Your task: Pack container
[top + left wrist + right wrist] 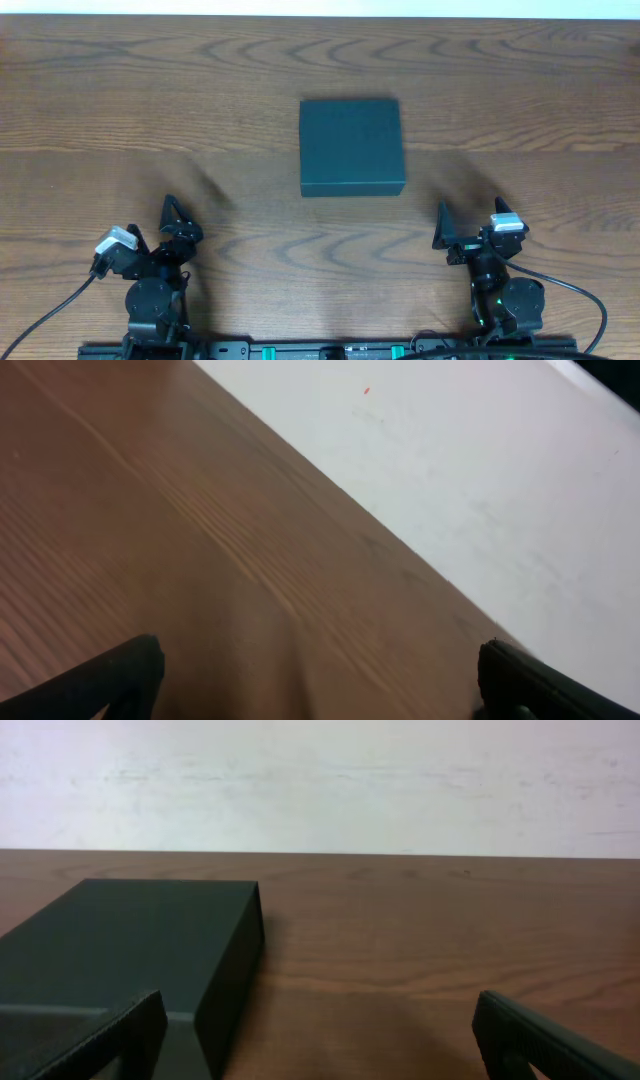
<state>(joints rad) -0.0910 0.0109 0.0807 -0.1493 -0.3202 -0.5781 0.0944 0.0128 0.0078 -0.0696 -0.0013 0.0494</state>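
The container point(351, 146) is a dark blue-green square box. It lies closed and flat in the middle of the wooden table. In the right wrist view it point(120, 940) shows at the left, ahead of the left finger. My left gripper point(178, 222) sits low at the near left, open and empty, well apart from the box. In the left wrist view its fingers point(320, 680) frame only bare wood. My right gripper point(465, 225) sits at the near right, open and empty point(320, 1035), to the right of and short of the box.
The wooden table point(150, 110) runs to a white wall at the far edge point(320, 780). Cables trail from both grippers at the near edge. No hand tools or other objects are in view.
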